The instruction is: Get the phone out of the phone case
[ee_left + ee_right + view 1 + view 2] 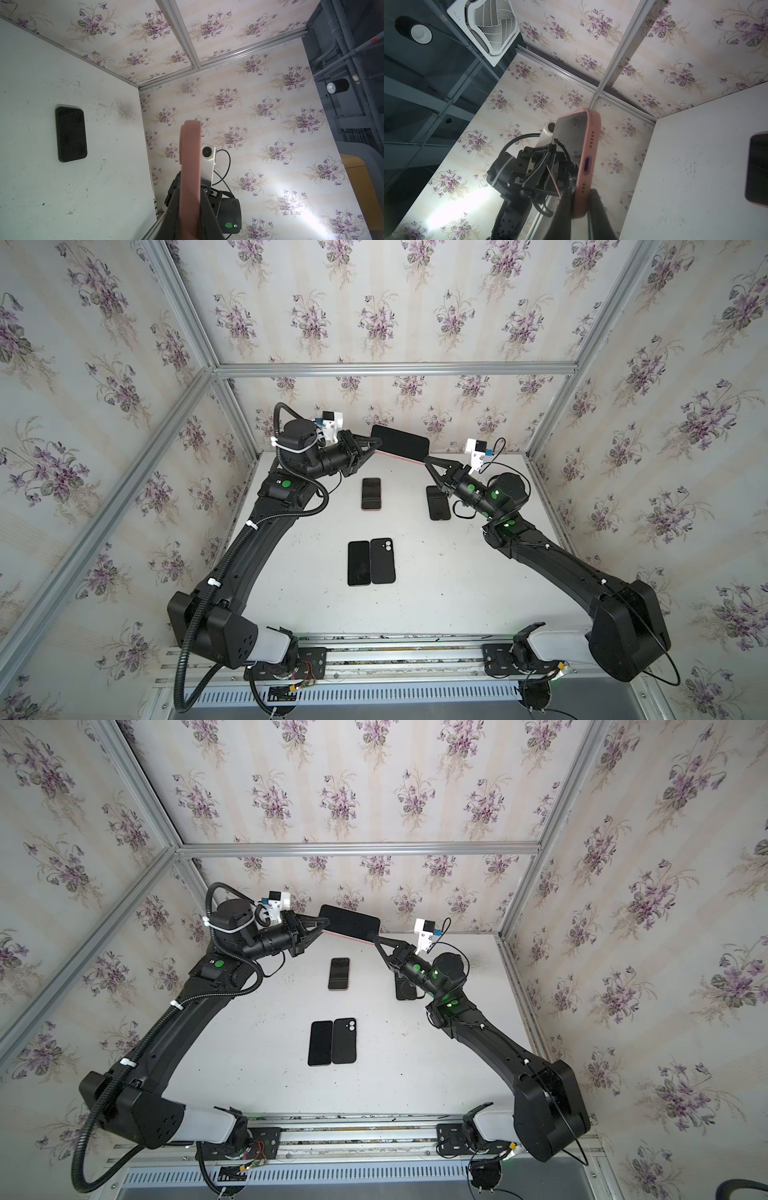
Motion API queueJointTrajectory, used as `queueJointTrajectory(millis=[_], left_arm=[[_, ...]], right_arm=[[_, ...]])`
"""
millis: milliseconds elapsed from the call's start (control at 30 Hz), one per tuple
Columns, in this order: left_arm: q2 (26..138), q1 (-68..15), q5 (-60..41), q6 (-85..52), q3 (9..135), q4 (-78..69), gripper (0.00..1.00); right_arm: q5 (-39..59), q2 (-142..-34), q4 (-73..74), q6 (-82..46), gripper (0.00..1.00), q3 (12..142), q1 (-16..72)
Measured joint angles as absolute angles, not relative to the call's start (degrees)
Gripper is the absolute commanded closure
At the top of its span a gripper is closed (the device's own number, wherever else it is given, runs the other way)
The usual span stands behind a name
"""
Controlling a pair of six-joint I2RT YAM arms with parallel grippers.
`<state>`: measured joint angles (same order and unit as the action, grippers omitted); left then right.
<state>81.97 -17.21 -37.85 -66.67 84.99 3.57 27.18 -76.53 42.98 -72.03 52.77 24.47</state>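
A black phone (401, 443) in a pink phone case (588, 158) is held in the air over the back of the white table (436, 572), screen up in both top views. My left gripper (379, 442) is shut on its left end. My right gripper (427, 458) is shut on its right end, the end with the charging port. In the left wrist view the pink case (190, 166) shows edge-on between the fingers (176, 207). In the right wrist view the fingers (596, 197) pinch the case's lower corner, and the phone's glossy screen (569, 137) faces away from the table.
Several other phones lie on the table: one in a pinkish case (371, 493) at mid-back, a black one (438, 502) under my right wrist, and a black phone (358, 563) beside a black case (382, 561) in the middle. Flowered walls enclose three sides.
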Motion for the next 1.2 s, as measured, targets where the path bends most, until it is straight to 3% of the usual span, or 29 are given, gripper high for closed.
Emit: queueJointTrajectory(millis=[300,733,1200], left_arm=[[82.1,-17.1,-37.4,-66.5,84.7,2.2,1.0],[83.1,-16.8,-36.7,-68.7,84.8,0.1,1.0],[82.7,-16.9,-33.6,-76.4,81.5,-11.5,1.0]], right_arm=[[27.3,-78.5,46.5,-73.4,1.0,52.8,24.4],[31.3,-86.7,66.3,-76.8,1.0,50.5,23.9],[39.5,-94.4,81.5,-66.5,1.0,55.8,23.2]])
